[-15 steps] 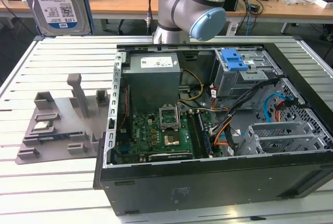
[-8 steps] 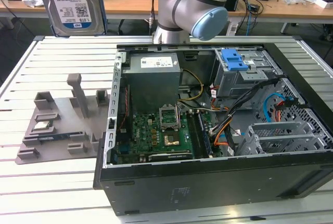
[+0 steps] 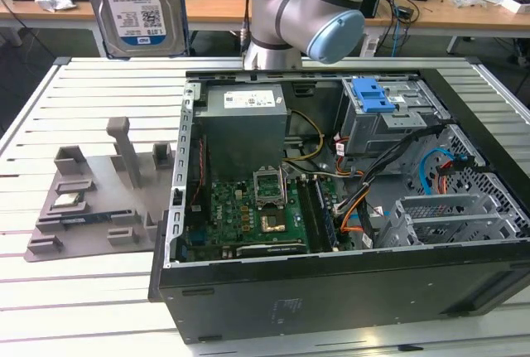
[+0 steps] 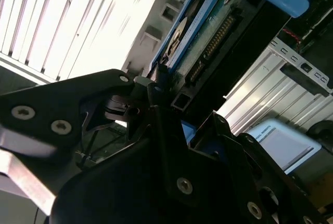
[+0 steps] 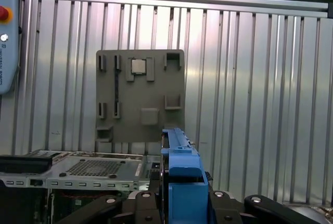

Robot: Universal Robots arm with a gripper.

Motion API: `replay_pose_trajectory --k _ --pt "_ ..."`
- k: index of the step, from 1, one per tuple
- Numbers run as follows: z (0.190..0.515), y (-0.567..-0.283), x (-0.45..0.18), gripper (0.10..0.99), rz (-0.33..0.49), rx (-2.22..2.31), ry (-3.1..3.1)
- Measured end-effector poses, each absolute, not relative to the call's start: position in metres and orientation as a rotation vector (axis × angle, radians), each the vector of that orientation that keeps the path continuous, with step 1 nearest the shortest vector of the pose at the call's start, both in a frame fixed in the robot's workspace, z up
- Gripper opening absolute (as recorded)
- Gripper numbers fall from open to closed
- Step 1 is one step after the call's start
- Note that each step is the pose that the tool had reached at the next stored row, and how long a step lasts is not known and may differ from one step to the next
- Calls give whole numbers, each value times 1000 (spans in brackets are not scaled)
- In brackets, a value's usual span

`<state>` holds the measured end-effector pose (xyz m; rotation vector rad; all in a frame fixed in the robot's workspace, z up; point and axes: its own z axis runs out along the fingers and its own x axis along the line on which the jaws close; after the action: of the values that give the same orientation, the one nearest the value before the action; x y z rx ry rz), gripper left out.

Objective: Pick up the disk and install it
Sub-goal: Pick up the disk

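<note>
The disk [image 3: 137, 5], a silver hard drive with a white-and-blue label, hangs upright in the air above the slatted table at the exterior view's upper left. It is well clear of the open computer case [image 3: 248, 291]. In the second wrist view my gripper [image 4: 156, 86] is shut on the disk [image 4: 208, 42], its black fingers clamped on the blue-framed edge near the connector. In the first wrist view the disk's blue frame [image 5: 179, 172] stands edge-on between my gripper [image 5: 179, 200] fingers, above the table.
A grey fixture plate [image 3: 91, 200] carrying a small chip [image 3: 66, 201] lies on the table beside the case. Inside the case are a grey power supply box [image 3: 246, 117], a motherboard [image 3: 248, 216] and a drive bay with a blue latch [image 3: 371, 96]. The arm's base [image 3: 306, 9] stands behind.
</note>
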<state>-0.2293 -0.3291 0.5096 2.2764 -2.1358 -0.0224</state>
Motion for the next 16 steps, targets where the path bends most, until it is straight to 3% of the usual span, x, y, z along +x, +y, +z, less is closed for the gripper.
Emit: replay_pose_trajectory --k 16 --pt "510 -329 -176 365 -23 2276 -2135"
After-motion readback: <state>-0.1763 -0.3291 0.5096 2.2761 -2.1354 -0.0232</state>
